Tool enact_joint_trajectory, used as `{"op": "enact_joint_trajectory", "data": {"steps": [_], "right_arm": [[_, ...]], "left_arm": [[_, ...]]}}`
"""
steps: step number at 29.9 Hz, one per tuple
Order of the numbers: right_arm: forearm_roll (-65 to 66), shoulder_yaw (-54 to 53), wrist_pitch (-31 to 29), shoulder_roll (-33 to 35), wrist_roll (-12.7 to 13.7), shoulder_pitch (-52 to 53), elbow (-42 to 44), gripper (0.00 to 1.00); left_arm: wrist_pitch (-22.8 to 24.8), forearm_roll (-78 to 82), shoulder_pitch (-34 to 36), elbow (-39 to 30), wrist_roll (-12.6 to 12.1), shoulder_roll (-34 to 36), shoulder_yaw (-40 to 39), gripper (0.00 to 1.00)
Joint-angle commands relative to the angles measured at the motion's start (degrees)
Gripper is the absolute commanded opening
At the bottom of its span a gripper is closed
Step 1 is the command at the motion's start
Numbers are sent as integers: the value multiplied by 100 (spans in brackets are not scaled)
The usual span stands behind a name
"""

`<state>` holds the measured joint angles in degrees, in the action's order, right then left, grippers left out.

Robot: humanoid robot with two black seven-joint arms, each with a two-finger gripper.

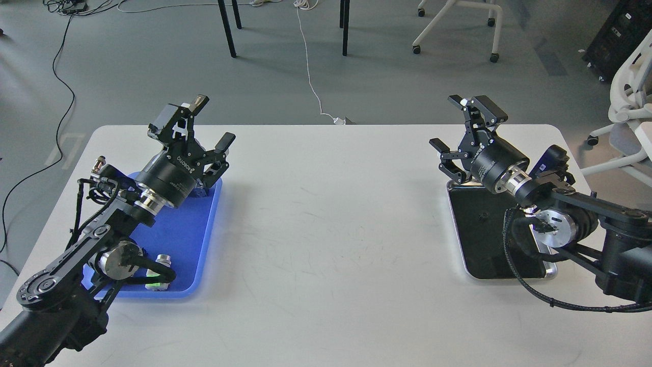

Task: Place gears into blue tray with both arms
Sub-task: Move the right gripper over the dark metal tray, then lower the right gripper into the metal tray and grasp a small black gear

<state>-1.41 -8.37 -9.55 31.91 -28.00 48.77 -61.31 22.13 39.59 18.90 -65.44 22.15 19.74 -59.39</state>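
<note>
Two arms, two open pincers [204, 125] [461, 125], one blue tray [191, 239]

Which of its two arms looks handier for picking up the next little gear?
Probably the right: its open right gripper hangs over the black tray, where a tiny dark speck, possibly a gear, lies. The open left gripper hangs over the blue tray, the drop-off side.

Between the blue tray [198, 239] and the silver-rimmed black tray [484, 239] the desk [331, 214] lies bare, while both arms overhang their own trays.
</note>
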Motion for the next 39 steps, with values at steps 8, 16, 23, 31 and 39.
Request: {"op": "enact_joint_trajectory", "data": {"steps": [8, 16, 23, 31, 39], "right_arm": [[9, 28, -12, 61, 0, 10, 5, 99], [1965, 99, -117, 245, 0, 54, -22, 99], [4611, 957, -398, 816, 0, 781, -22, 99], [6809, 3234, -425, 1213, 0, 2732, 4, 99], [8612, 4563, -363, 739, 0, 3464, 408, 98]], "left_arm": [[28, -3, -9, 14, 9, -14, 24, 98], [-24, -30, 18, 23, 387, -14, -20, 98], [-15, -30, 18, 5, 553, -23, -20, 98], [20, -30, 26, -30, 585, -67, -3, 98], [-24, -30, 18, -214, 585, -14, 6, 98]]}}
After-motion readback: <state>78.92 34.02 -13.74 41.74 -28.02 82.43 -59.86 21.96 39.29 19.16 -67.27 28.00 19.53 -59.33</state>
